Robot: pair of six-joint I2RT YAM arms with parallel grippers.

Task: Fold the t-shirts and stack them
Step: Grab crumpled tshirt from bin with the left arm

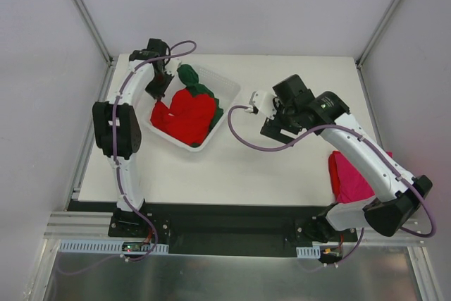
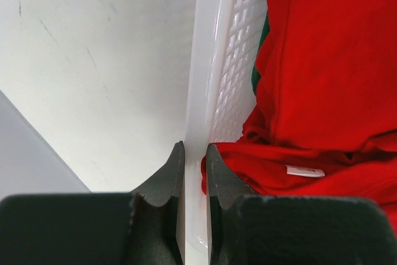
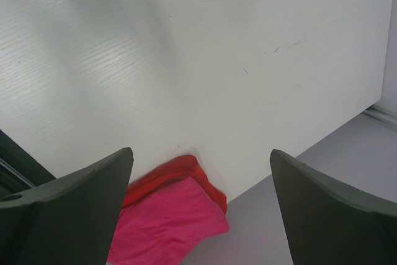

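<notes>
A bright red t-shirt lies crumpled in the white mesh basket. A dark green t-shirt shows behind and beneath it. My left gripper is shut on the basket's left wall, one finger outside it and one inside against the red cloth. A folded magenta-pink t-shirt lies at the table's right edge, on top of a folded red one. My right gripper hangs open over bare table, left of that stack, holding nothing.
The white table ends in metal frame posts at the back corners and grey walls around. The right arm's forearm partly covers the pink stack. The table's right edge runs close to the stack.
</notes>
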